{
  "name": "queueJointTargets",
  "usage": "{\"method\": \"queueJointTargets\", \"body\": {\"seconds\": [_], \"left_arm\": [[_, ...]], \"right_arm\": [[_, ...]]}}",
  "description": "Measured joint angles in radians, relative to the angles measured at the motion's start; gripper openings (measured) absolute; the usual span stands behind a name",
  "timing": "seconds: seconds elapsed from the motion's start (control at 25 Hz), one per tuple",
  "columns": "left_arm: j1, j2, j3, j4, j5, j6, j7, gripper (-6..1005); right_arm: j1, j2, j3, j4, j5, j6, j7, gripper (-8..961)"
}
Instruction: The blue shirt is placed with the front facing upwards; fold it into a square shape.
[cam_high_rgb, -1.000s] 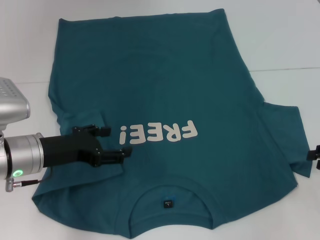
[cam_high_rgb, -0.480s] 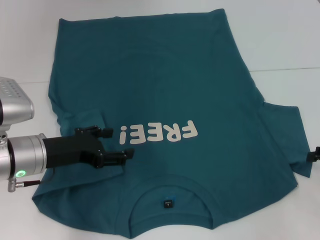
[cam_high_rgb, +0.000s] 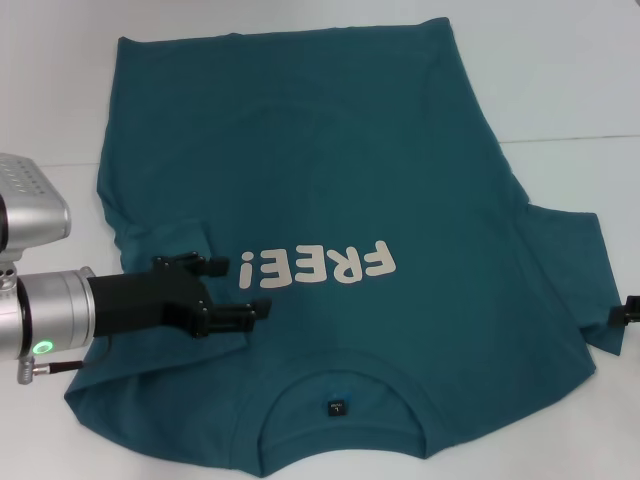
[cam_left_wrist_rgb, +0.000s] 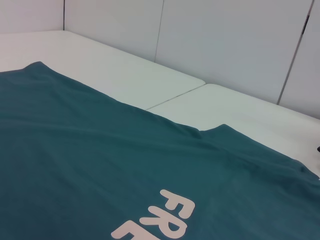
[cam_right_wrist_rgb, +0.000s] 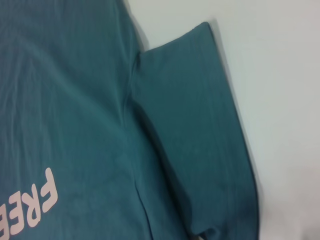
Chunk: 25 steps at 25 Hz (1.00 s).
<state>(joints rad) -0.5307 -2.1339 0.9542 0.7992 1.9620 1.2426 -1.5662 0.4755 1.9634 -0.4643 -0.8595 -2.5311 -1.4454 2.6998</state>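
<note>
The blue shirt (cam_high_rgb: 330, 190) lies flat on the white table, front up, with its white "FREE!" lettering (cam_high_rgb: 318, 265) showing and the collar with a small dark label (cam_high_rgb: 336, 407) nearest me. Its left sleeve lies folded in over the body. My left gripper (cam_high_rgb: 246, 287) hovers open over the left shoulder area beside the "!", with nothing between its fingers. At the right edge only a tip of my right gripper (cam_high_rgb: 629, 309) shows, by the outspread right sleeve (cam_high_rgb: 575, 275). The right wrist view shows that sleeve (cam_right_wrist_rgb: 200, 125) flat on the table.
White table (cam_high_rgb: 580, 90) surrounds the shirt, with a seam line (cam_high_rgb: 570, 138) running across at the right. In the left wrist view, grey wall panels (cam_left_wrist_rgb: 225, 45) stand behind the table's far edge.
My left gripper has crept a little to the right over the shirt, staying open. The shirt and the right gripper have hardly moved.
</note>
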Motion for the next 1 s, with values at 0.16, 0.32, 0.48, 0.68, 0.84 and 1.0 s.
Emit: {"method": "queueJointTargets", "body": {"seconds": [0.16,0.32,0.48,0.68,0.84,1.0], "left_arm": [[-0.004,-0.001,0.0,0.0,0.0,0.0,0.0,905],[-0.005,-0.001,0.0,0.0,0.0,-0.001,0.0,906],[-0.006,-0.001,0.0,0.0,0.0,0.0,0.0,906],[-0.008,-0.001,0.0,0.0,0.0,0.0,0.0,906],[-0.01,-0.001,0.0,0.0,0.0,0.0,0.0,907],[-0.01,-0.001,0.0,0.0,0.0,-0.001,0.0,906]], "right_arm": [[0.0,0.003,0.0,0.003,0.0,0.015,0.0,821],[0.009,0.005,-0.001,0.038,0.0,0.034,-0.005,808],[0.016,0.005,-0.003,0.054,0.0,0.055,-0.009,794],[0.022,0.006,-0.004,0.061,0.005,0.065,-0.009,777],[0.025,0.006,-0.003,0.067,0.007,0.068,-0.01,764],[0.026,0.006,-0.003,0.075,0.008,0.078,-0.011,750]]}}
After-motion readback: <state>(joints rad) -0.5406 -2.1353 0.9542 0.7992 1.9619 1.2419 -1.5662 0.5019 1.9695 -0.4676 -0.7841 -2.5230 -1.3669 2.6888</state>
